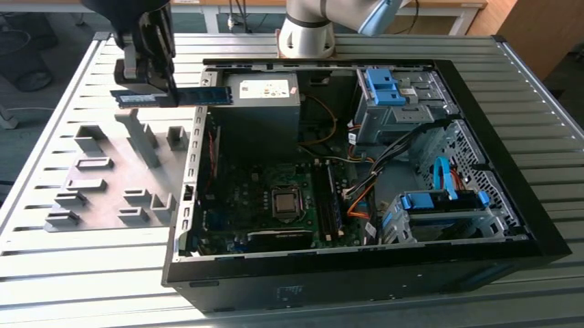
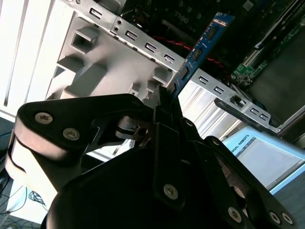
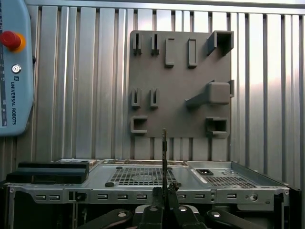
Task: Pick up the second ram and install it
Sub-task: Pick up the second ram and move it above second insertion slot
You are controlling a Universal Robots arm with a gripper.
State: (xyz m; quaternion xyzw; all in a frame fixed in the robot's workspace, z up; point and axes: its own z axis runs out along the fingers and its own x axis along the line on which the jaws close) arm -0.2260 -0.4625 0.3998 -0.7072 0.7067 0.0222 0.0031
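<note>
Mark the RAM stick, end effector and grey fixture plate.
second ram [image 1: 205, 95]: exterior view, exposed blue end.
end effector [image 2: 167, 98]: second wrist view, between its fingertips.
grey fixture plate [image 3: 174, 95]: first wrist view, bare centre.

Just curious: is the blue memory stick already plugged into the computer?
No, the gripper holds the RAM stick aloft, off the motherboard.
</note>
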